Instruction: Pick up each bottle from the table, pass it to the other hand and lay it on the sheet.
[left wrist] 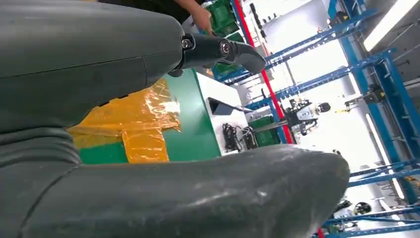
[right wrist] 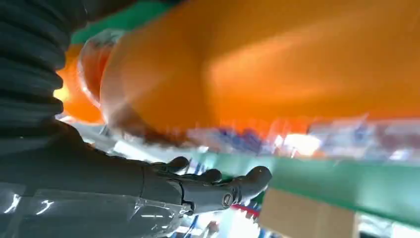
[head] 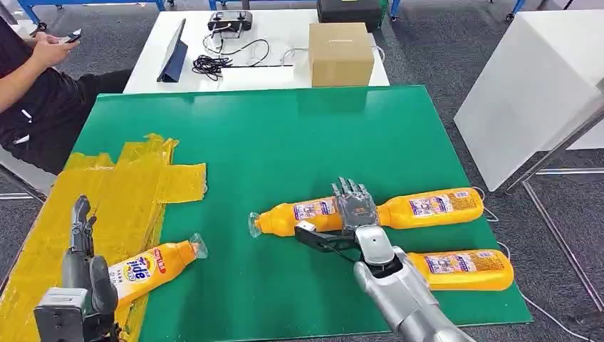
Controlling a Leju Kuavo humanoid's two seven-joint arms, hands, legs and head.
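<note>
Bottle one [head: 153,267] lies on sheet [head: 128,185] by open left robot hand [head: 80,235]; right robot hand [head: 354,206] closing on second bottle [head: 370,212]; third [head: 459,269] untouched.

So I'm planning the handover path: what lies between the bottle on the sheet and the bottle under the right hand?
Head view: only bare green mat lies between the sheet's bottle and the bottle under the right hand.
</note>
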